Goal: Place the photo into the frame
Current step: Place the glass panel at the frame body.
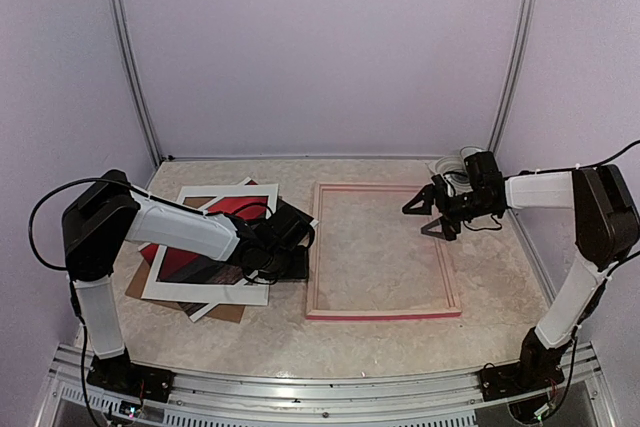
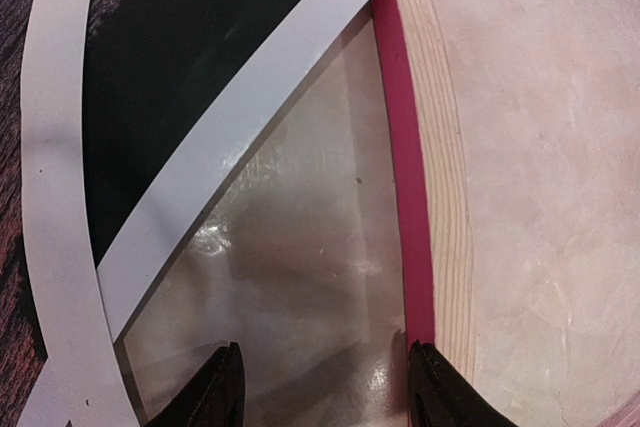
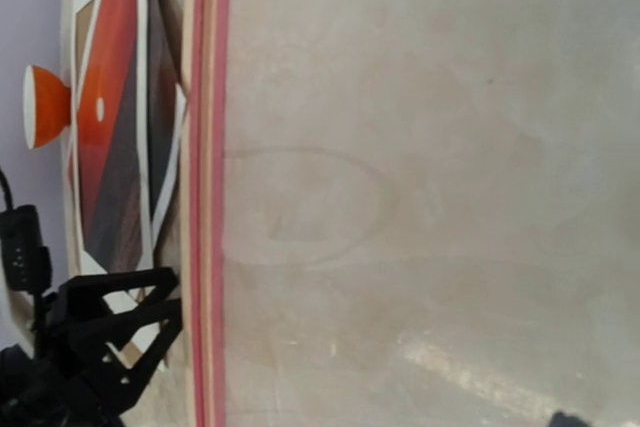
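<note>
Left fingers (image 2: 222,392) half apart, empty, above the bare table beside the frame (image 1: 384,314); right fingers (image 1: 433,229) spread wide, empty, over it; photo (image 1: 232,207) near the table's (image 1: 500,287) left edge.

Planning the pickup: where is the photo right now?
In the top view, the photo lies on the left side of the table, under the white mat, just left of the frame.
</note>
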### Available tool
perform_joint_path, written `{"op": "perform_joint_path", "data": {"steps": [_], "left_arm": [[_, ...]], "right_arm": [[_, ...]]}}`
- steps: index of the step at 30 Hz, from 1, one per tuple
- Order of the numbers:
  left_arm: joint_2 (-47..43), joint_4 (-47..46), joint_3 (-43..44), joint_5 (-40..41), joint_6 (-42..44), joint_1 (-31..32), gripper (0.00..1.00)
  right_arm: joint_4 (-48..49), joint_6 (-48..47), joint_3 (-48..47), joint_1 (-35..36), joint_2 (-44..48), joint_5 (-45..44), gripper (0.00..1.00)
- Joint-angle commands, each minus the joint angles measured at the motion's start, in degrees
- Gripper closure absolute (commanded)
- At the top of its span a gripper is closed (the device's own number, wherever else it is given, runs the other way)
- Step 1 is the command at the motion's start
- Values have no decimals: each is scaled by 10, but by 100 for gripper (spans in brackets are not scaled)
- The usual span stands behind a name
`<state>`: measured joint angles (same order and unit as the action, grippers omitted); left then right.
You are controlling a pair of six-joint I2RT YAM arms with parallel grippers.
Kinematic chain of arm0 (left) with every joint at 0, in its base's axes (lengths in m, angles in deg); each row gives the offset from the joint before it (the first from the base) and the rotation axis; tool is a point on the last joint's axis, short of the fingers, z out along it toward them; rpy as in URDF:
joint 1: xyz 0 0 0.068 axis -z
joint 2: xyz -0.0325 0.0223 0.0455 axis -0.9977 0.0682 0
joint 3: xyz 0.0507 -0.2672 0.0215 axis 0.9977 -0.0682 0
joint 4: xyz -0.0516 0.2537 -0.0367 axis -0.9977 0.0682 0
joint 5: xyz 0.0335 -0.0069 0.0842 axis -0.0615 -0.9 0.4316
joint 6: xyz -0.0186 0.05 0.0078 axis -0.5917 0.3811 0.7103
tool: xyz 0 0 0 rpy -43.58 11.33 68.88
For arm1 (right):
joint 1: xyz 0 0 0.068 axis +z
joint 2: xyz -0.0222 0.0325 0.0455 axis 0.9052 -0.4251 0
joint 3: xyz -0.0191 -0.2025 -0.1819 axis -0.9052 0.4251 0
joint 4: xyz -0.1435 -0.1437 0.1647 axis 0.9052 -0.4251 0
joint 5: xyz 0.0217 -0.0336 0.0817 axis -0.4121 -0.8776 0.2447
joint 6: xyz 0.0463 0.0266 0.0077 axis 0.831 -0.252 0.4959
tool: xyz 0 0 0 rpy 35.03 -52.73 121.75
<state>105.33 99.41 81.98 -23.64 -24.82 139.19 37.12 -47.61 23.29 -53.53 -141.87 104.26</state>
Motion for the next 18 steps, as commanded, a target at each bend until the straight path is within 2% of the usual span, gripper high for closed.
{"op": "perform_joint_path", "data": {"steps": [1,18], "left_arm": [[-12,-13,-6,-3,-2,6,44],[-14,-22,-16,-5,-3,5,44]], "right_arm": [[-31,-22,-21,10,13,-25,1],[-88,-53,-40,16,18,-87,1]]}}
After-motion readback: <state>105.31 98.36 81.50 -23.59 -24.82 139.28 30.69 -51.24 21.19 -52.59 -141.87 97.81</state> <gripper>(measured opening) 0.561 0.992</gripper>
